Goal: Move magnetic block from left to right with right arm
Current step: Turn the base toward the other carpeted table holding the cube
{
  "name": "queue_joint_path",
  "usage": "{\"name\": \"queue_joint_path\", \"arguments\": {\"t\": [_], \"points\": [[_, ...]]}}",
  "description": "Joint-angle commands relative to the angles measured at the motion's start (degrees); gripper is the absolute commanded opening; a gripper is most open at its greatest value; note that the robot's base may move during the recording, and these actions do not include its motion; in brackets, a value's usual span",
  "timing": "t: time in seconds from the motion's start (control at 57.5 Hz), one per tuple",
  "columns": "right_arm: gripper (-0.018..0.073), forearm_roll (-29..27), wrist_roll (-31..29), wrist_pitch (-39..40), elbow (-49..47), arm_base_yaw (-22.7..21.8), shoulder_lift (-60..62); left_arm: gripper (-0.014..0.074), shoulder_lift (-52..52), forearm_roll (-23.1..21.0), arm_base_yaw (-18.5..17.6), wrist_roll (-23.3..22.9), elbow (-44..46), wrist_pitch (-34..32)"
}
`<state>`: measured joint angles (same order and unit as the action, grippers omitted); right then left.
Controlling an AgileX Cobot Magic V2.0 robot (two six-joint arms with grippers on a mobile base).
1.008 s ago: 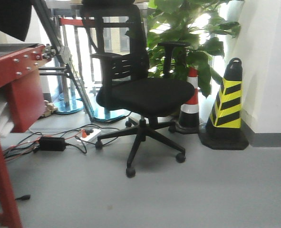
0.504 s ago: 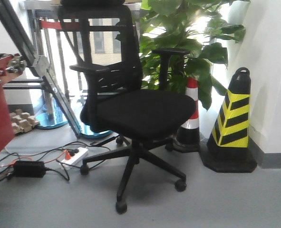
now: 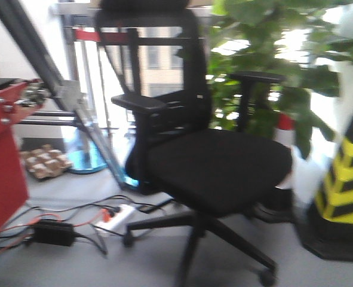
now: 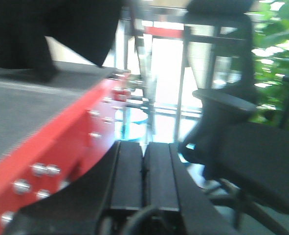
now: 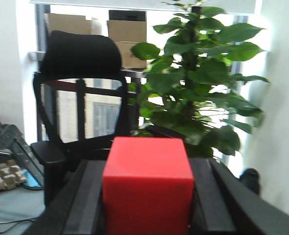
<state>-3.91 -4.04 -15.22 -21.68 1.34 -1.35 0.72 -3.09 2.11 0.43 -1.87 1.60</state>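
Note:
The magnetic block (image 5: 147,188), a plain bright-red cube, fills the lower middle of the right wrist view. My right gripper (image 5: 147,169) is shut on it, one black finger (image 5: 90,196) against each side. My left gripper (image 4: 145,147) appears only in the left wrist view, its two black pads pressed together with nothing between them. It hangs beside the red frame of a table (image 4: 61,142). Neither gripper shows in the front view.
A black office chair (image 3: 215,161) stands close ahead, with a large green plant (image 3: 284,72) behind it. A yellow-and-black cone (image 3: 346,179) is at the right. Cables and a power brick (image 3: 54,232) lie on the grey floor. The red table frame (image 3: 3,167) is at the left.
The front view has shifted and come closer to the chair, which now looms larger and blurred. The cone has slid toward the right edge.

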Motion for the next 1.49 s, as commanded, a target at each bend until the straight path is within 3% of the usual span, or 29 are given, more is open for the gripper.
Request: {"name": "queue_joint_path", "arguments": {"t": [0.0,1.477], "points": [[0.0277,-0.3,-0.6,5.1,-1.6,-0.4,-0.8,-0.0126,0.5,-0.1,-0.5,-0.4,-0.5,-4.8],[0.0277,-0.3,-0.6,5.1,-1.6,-0.4,-0.8,-0.0126,0.5,-0.1,-0.5,-0.4,-0.5,-4.8]]}}
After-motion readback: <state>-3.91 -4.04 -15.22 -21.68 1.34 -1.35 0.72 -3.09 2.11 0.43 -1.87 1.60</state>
